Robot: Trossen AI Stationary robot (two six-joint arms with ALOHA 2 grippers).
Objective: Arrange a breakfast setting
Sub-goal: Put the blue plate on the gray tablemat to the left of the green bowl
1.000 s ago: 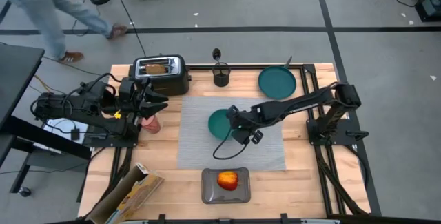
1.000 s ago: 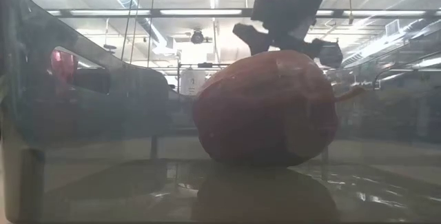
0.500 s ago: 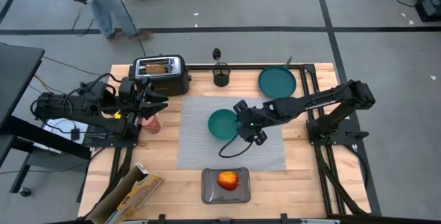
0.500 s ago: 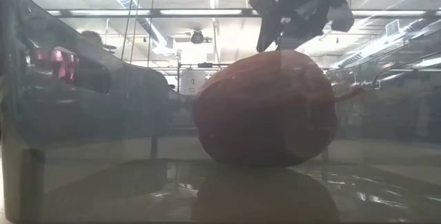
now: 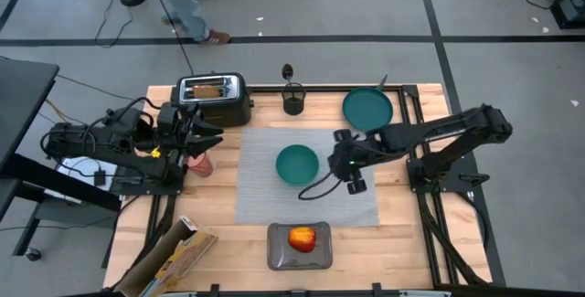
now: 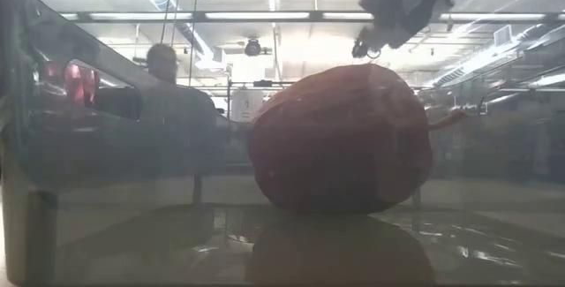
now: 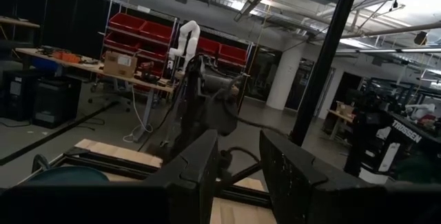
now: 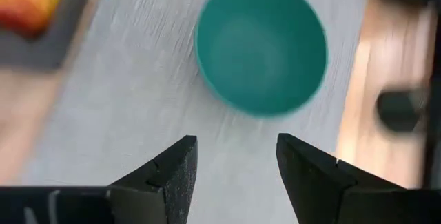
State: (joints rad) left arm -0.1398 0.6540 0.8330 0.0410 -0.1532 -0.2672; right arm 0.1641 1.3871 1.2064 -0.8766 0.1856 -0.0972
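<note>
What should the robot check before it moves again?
1. Small teal round bowl sits upright on the grey rectangular placemat: ok.
2. Right gripper open, holding nothing: ok.
3. Right gripper clear of the bowl: ok.
4. Large teal round plate on the placemat: not ok, it lies on the wooden table.
5. Red-yellow apple on the placemat: not ok, it sits in the grey square tray.
6. Left gripper grip: part open, holding nothing.
</note>
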